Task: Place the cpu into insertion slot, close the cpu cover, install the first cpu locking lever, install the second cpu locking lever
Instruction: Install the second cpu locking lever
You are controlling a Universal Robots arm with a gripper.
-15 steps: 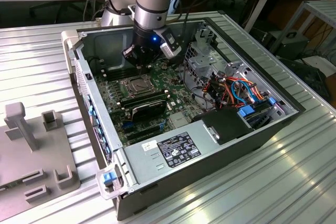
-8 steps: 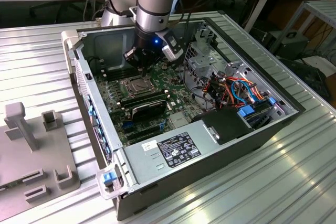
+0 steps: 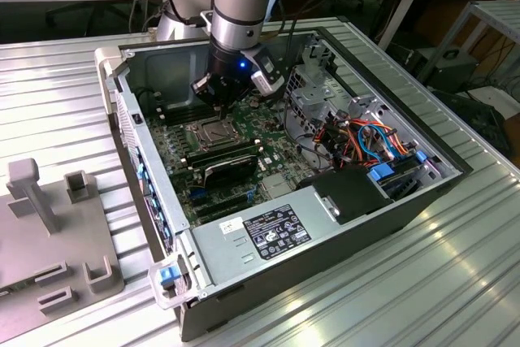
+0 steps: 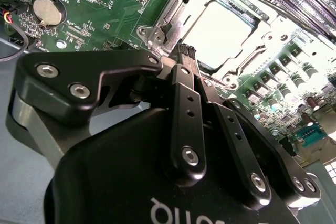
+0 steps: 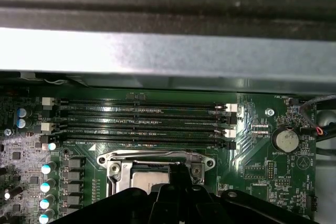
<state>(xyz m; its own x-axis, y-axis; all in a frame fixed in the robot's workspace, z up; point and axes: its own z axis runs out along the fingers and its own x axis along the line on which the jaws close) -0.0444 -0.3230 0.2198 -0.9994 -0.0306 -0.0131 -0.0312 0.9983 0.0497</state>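
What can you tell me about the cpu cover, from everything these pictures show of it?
The cpu cover is a thin, bright grey metal frame with a large square window, lying flat and closed over the socket on the green motherboard. Through the window the pale metal top of the cpu shows. Screws sit at the frame's corners. In the second wrist view the pincer hangs shut, its tips by one edge of the frame; whether they touch it cannot be told. In the first wrist view the cover lies beside the memory slots.
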